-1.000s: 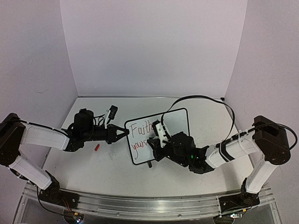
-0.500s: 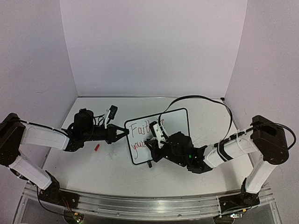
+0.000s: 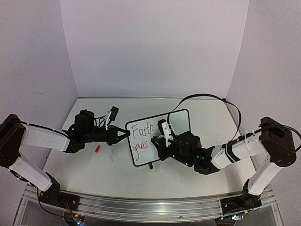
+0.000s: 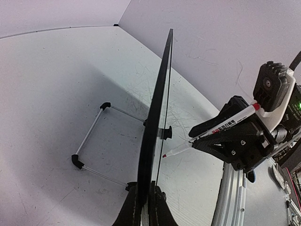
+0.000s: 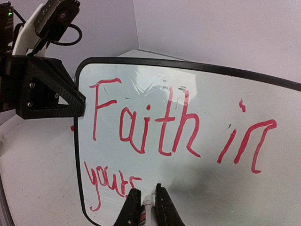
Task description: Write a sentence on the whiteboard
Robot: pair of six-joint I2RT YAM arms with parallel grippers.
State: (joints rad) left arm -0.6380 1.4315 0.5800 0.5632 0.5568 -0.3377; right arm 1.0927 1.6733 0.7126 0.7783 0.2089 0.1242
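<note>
Glossy black-framed whiteboard [image 5: 211,183] with rounded corners is pinched by left gripper [image 3: 125,134]; right gripper [image 5: 145,201] clamps slim red-tipped marker [image 4: 214,133]

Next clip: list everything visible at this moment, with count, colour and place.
whiteboard: one, white with a black frame, mid-table, propped on its stand
writing: two lines, red, on the whiteboard, "Faith in" above "yours"
wire stand: one, thin metal with black ends, behind the whiteboard
marker: one, white barrel with a red tip, pointing at the board's face
small red piece: one, red, on the table left of the whiteboard
table: one, pale grey, under everything
left gripper: one, black, shut on the whiteboard's left edge
right gripper: one, black, shut on the marker
</note>
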